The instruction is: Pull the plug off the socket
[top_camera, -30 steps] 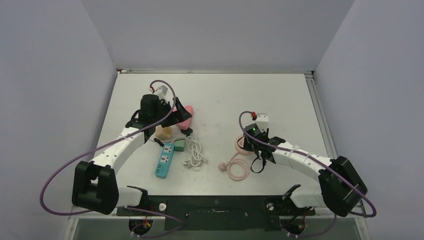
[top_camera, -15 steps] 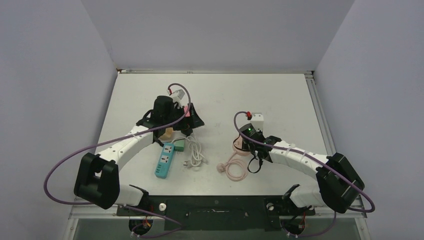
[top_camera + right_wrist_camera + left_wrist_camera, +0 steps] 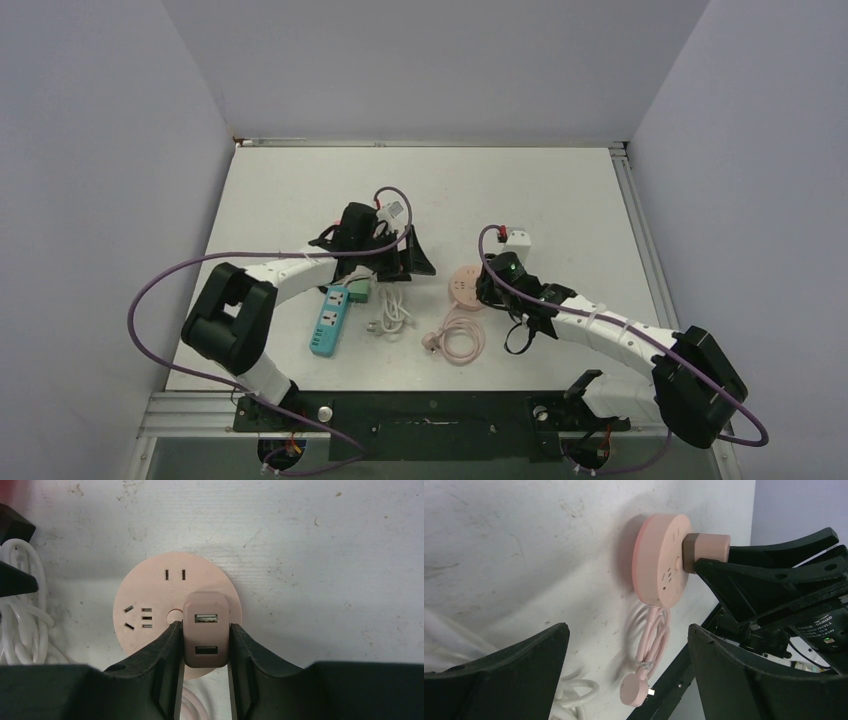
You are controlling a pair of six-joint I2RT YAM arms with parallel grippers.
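Observation:
A round pink socket (image 3: 462,289) lies flat on the white table (image 3: 560,200), with a pink two-port plug (image 3: 206,607) standing in it. My right gripper (image 3: 205,630) is shut on the plug, one black finger pressed on each side. The top view shows the right gripper (image 3: 487,290) at the socket's right edge. My left gripper (image 3: 626,635) stands open just left of the socket (image 3: 663,562), holding nothing. From the left wrist the plug (image 3: 707,547) sticks out of the socket's face between the right gripper's fingers (image 3: 764,575).
The socket's pink cord (image 3: 462,338) lies coiled in front of it, ending in a round pink connector (image 3: 636,692). A teal power strip (image 3: 330,320), a green adapter (image 3: 358,290) and a coiled white cable (image 3: 392,310) lie to the left, under the left arm.
The left arm has swung right from the back left until its open gripper is beside the socket. The right gripper has closed on the plug, and the socket has shifted slightly left.

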